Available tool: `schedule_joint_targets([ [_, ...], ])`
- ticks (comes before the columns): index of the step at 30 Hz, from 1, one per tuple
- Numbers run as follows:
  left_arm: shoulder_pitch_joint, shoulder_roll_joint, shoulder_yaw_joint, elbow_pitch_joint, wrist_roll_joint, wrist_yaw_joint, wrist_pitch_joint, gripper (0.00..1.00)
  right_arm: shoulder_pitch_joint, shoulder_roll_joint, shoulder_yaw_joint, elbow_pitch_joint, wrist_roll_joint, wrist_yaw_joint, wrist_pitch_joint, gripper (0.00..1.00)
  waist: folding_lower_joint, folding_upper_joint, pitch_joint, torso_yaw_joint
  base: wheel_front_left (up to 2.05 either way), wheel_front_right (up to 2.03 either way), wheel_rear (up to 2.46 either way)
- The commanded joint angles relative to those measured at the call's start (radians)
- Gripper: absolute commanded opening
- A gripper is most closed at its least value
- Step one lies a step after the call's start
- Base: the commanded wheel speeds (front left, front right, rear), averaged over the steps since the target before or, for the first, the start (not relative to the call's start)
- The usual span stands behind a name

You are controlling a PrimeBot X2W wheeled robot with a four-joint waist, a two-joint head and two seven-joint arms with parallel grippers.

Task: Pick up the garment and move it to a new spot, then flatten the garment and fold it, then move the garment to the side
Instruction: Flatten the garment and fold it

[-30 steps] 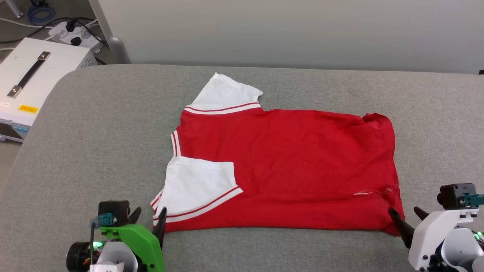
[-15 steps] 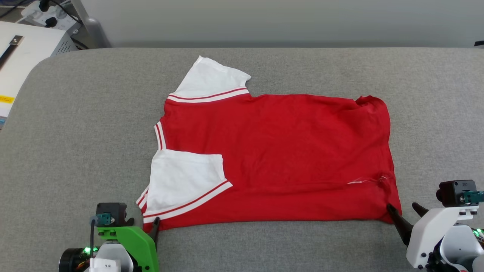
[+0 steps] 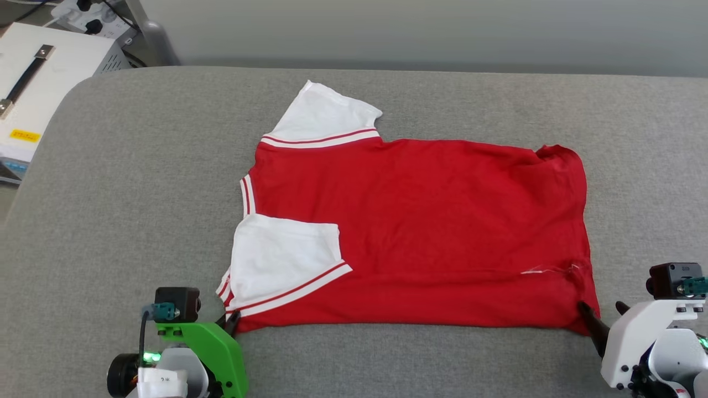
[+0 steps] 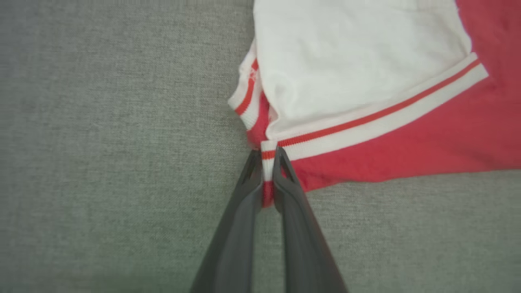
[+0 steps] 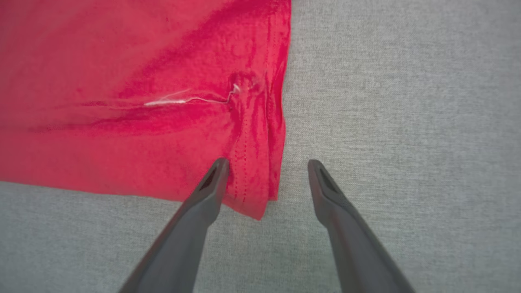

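Grey woven upholstery (image 3: 138,193) covers the work surface. On it I count one garment (image 3: 431,232), lying flat at the centre with its collar end to the left and its hem to the right. It is red with two white sleeves. The far sleeve (image 3: 326,113) juts toward the far edge, and the near sleeve (image 3: 282,254) is folded over onto the red body. Each sleeve meets the body in a white band with a red stripe. One white thread (image 5: 179,99) lies by the near-right hem.

I count two grippers.
- **Left gripper (image 4: 266,156):** the fingers are pinched together on the garment's near-left corner, with the striped band caught between them.
- **Right gripper (image 5: 266,167):** the jaws are spread wide and hold nothing. They sit astride the near-right hem corner, one finger over red cloth and the other over the upholstery.

At far left, off the surface, I count one white case (image 3: 72,66) with one black handle (image 3: 25,77) and one yellow label (image 3: 25,135). The label's print is too small to read. One white tag (image 3: 160,380) on the left wrist bears marks I cannot make out.
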Motion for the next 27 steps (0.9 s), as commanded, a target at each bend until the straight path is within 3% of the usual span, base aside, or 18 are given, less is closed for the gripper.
schedule_joint_targets([
  [1, 0.021, 0.004, 0.003, -0.01, -0.009, 0.002, -0.006, 0.0, -0.022, 0.008, -0.009, 0.015, -0.014, -0.001, 0.006, 1.0, 0.0, 0.0, -0.009, 0.02, 0.0, 0.0, 0.0],
  [10, 0.043, 0.042, 0.009, -0.184, -0.001, 0.033, 0.004, 0.0, -0.068, 0.054, -0.072, 0.155, -0.097, -0.001, 0.029, 1.0, 0.0, 0.0, -0.003, 0.063, 0.0, 0.0, 0.0],
  [17, 0.058, 0.058, 0.003, -0.226, 0.001, 0.045, 0.022, 0.0, -0.085, 0.078, -0.079, 0.223, -0.094, -0.001, 0.027, 1.0, 0.0, 0.0, 0.009, 0.066, 0.0, 0.0, 0.0],
  [18, 0.059, 0.059, 0.001, -0.225, 0.002, 0.046, 0.025, 0.0, -0.087, 0.078, -0.077, 0.228, -0.093, -0.001, 0.028, 0.36, 0.0, 0.0, 0.01, 0.064, 0.0, 0.0, 0.0],
  [19, 0.059, 0.061, -0.002, -0.224, 0.004, 0.047, 0.028, 0.0, -0.088, 0.077, -0.076, 0.232, -0.093, -0.001, 0.027, 0.04, 0.0, 0.0, 0.01, 0.063, 0.0, 0.0, 0.0],
  [20, 0.059, 0.062, -0.005, -0.222, 0.006, 0.048, 0.029, 0.0, -0.089, 0.075, -0.074, 0.236, -0.092, -0.001, 0.025, 0.0, 0.0, 0.0, 0.009, 0.062, 0.0, 0.0, 0.0],
  [27, 0.071, 0.056, -0.017, -0.196, 0.003, 0.044, 0.029, 0.0, -0.077, 0.063, -0.089, 0.228, -0.08, -0.001, 0.02, 0.0, 0.0, 0.0, -0.027, 0.045, 0.0, 0.0, 0.0],
])
